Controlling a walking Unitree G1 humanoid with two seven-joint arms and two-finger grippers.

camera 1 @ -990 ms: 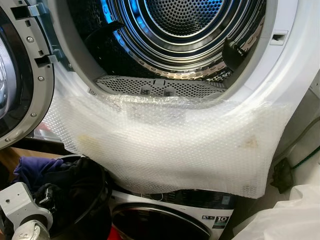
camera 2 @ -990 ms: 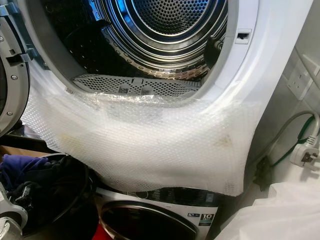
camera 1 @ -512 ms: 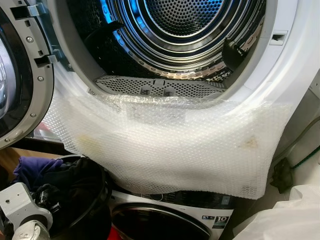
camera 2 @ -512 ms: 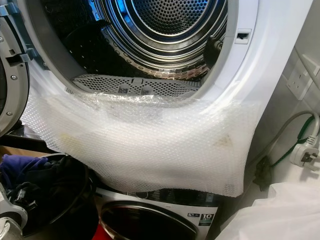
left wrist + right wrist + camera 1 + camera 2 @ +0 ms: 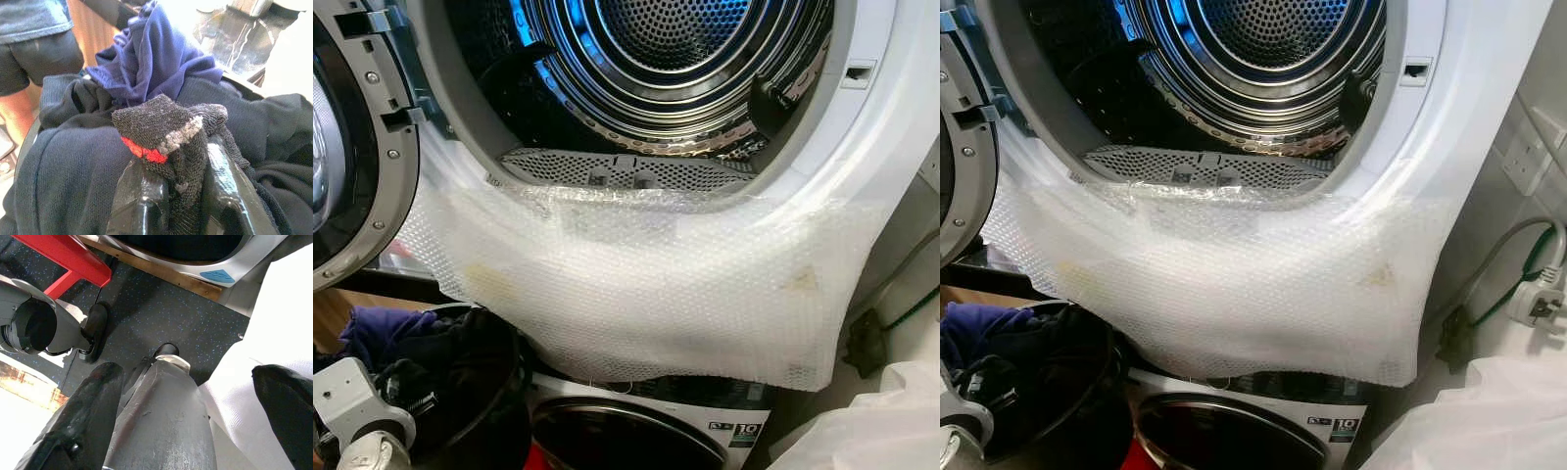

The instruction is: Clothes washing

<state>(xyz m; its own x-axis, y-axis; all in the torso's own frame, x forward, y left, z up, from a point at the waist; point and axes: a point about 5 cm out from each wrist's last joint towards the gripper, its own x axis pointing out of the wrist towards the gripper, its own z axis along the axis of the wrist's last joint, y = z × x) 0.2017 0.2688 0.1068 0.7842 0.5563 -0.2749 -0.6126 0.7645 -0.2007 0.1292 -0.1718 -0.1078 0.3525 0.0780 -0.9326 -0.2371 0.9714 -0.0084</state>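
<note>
Left tool (image 5: pixel 181 161): low at the robot's left, over the black basket; fingers pinched on a dark grey sock (image 5: pixel 168 132) with a red mark and a pale band, lifted just above the pile.
Sock: clamped between both black fingers (image 5: pixel 139 200), toe end up, touching the dark clothes around it.
Laundry pile: purple garment (image 5: pixel 151 54) bunched on top, dark navy clothes (image 5: pixel 63 181) beneath and beside, heaped to the rim of the black basket (image 5: pixel 504 411).
Right tool (image 5: pixel 186 396): hanging low over the speckled dark floor (image 5: pixel 161 318); fingers spread wide, nothing between them, a white cloth (image 5: pixel 279 333) beside one finger.
Drum opening (image 5: pixel 675 59): wide and round, steel drum behind, perforated lint grille (image 5: pixel 626 171) along its lower lip.
Lower edge: bubble wrap (image 5: pixel 646 284) draped over the door rim, hanging down the machine's front, its bottom hem just above the basket.
Door (image 5: pixel 352 147): swung open to the left, hinge side close above the basket.
Lower machine (image 5: pixel 636 431): stacked below, door shut, just beside the basket.
Person (image 5: pixel 34 44): in dark shorts, standing behind the basket.
</note>
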